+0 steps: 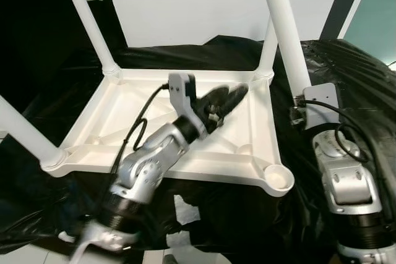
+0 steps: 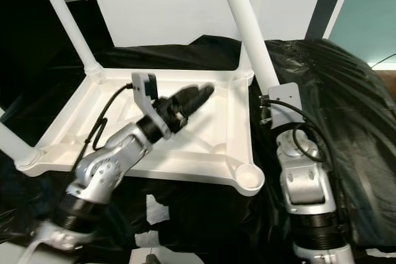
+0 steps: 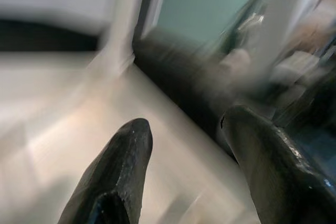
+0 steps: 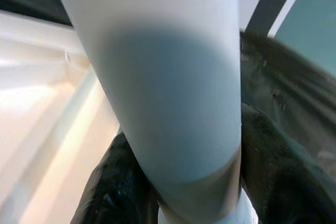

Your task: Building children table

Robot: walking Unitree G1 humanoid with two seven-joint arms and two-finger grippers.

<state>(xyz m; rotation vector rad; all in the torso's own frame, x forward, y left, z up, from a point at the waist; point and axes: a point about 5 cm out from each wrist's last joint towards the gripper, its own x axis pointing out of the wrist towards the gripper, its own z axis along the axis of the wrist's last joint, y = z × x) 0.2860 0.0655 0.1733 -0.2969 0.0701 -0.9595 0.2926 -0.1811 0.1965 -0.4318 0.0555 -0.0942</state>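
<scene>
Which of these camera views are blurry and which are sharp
Left wrist view: heavy motion smear, only the left end effector fingers stay readable. Right wrist view: the white table leg sits so close it is soft and shadowed. Left eye view: mostly sharp, the upturned tabletop crisp, slight blur low on the left arm.

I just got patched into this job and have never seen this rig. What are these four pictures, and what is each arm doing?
The two wide pictures come from the robot's head, looking down at a white children's table lying upside down on black sheeting. Three legs stand in its corners; the near right socket is empty. The other two pictures come from cameras on the wrists. The left gripper hovers over the underside, fingers apart, holding nothing; its wrist picture is blurred. The right gripper clasps the fourth leg, held above the sheeting, not yet in its socket.
</scene>
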